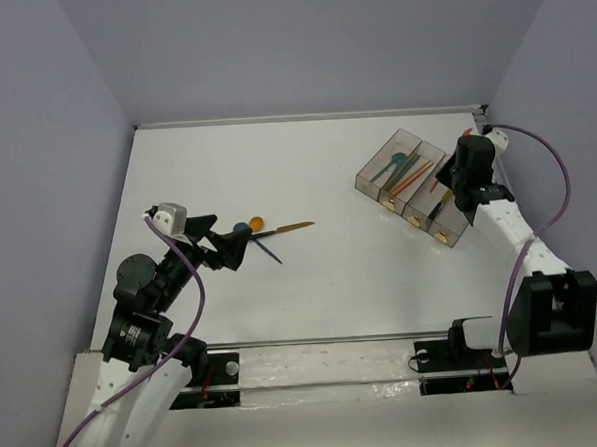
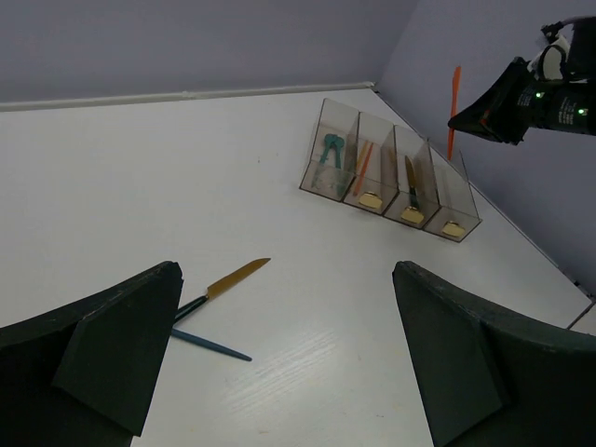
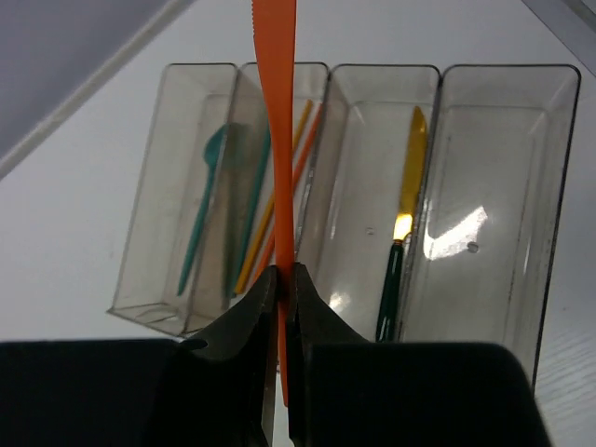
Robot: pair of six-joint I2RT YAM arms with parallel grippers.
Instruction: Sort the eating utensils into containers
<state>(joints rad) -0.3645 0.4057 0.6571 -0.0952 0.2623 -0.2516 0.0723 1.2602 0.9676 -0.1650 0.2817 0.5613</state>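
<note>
My right gripper (image 3: 282, 276) is shut on an orange utensil (image 3: 277, 130) and holds it upright above the containers (image 3: 503, 102), over the bins at the right end. The leftmost bin holds teal utensils (image 3: 199, 222), the second holds orange and yellow ones (image 3: 305, 149), the third holds a gold-bladed knife (image 3: 408, 200), and the fourth looks empty. In the top view the right gripper (image 1: 461, 150) hangs by the bins (image 1: 376, 167). My left gripper (image 2: 287, 270) is open and empty above a gold-bladed knife (image 2: 237, 276) and a dark blue utensil (image 2: 209, 345).
In the top view an orange spoon (image 1: 257, 223), a blue spoon (image 1: 242, 227), the knife (image 1: 291, 227) and a dark blue handle (image 1: 269, 251) lie clustered just right of the left gripper (image 1: 235, 249). Purple walls close in the table on three sides.
</note>
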